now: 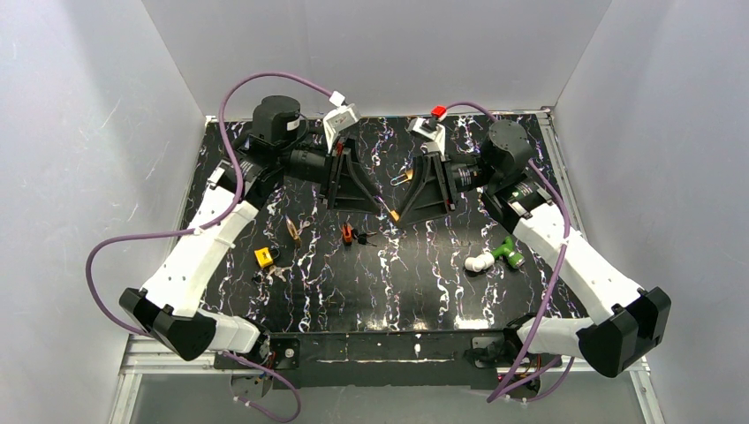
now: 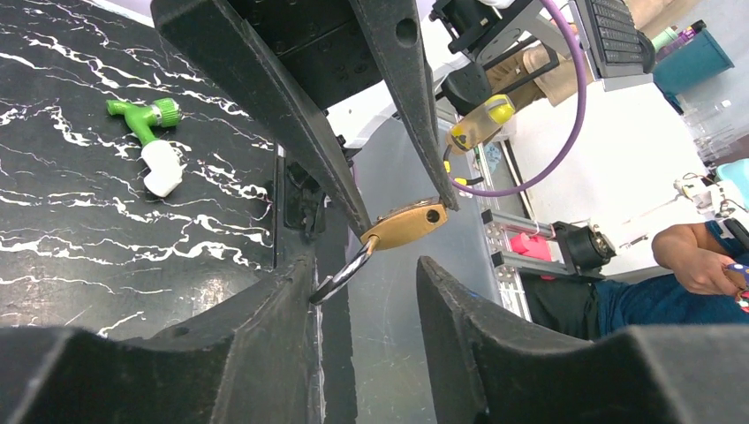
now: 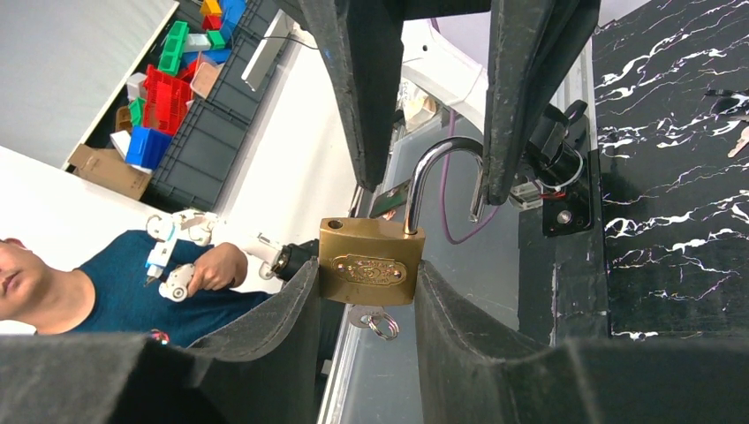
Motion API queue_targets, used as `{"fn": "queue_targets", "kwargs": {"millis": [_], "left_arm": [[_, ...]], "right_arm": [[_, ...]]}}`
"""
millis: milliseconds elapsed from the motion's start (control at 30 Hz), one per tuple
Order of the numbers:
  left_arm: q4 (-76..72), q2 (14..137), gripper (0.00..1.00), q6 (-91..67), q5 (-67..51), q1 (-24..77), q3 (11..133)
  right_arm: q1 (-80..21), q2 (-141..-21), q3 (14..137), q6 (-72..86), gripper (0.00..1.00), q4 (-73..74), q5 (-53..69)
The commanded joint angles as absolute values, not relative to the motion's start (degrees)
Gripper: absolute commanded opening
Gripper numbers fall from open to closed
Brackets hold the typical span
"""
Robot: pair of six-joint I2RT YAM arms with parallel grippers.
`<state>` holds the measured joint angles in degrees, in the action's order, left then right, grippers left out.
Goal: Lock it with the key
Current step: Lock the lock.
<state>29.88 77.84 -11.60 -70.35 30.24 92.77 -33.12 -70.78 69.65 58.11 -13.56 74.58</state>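
My right gripper (image 3: 366,267) is shut on the body of a brass padlock (image 3: 371,263) and holds it in the air above the middle of the table. A key with a ring (image 3: 373,321) sits in its keyhole. The steel shackle (image 3: 435,163) stands open, its free end out of the body. My left gripper (image 2: 364,265) is open, its fingers on either side of the shackle (image 2: 343,274), whose tip lies close to one finger. In the top view the two grippers (image 1: 378,201) (image 1: 404,208) meet tip to tip at the padlock (image 1: 395,215).
A green and white pipe fitting (image 1: 495,254) lies at the right of the black marbled table (image 1: 424,283). A yellow padlock (image 1: 263,257), a small orange item (image 1: 347,233) and loose keys (image 1: 293,228) lie at centre left. White walls enclose the table.
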Motion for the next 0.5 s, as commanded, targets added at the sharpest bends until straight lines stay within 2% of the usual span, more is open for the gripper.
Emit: {"fn": "queue_targets", "kwargs": {"millis": [0,167,367,467], "left_arm": [[30.35,75.71,0.43,-11.09,-71.97,30.58,92.12],[30.5,75.49,0.32,-11.19,-71.47,30.59,92.19],[30.49,75.52,0.01,-11.81,-70.66,30.85,92.38],[30.01,75.45,0.0,-12.91,-68.32,31.15,92.79]], "right_arm": [[-33.22,-70.31,72.75,58.13,0.01,-16.26,73.84],[-33.23,-70.47,73.44,55.32,0.01,-12.86,73.37],[-33.23,-70.54,75.93,46.24,0.01,-0.58,70.59],[-33.24,-70.78,77.43,40.98,0.02,6.6,67.78]]}}
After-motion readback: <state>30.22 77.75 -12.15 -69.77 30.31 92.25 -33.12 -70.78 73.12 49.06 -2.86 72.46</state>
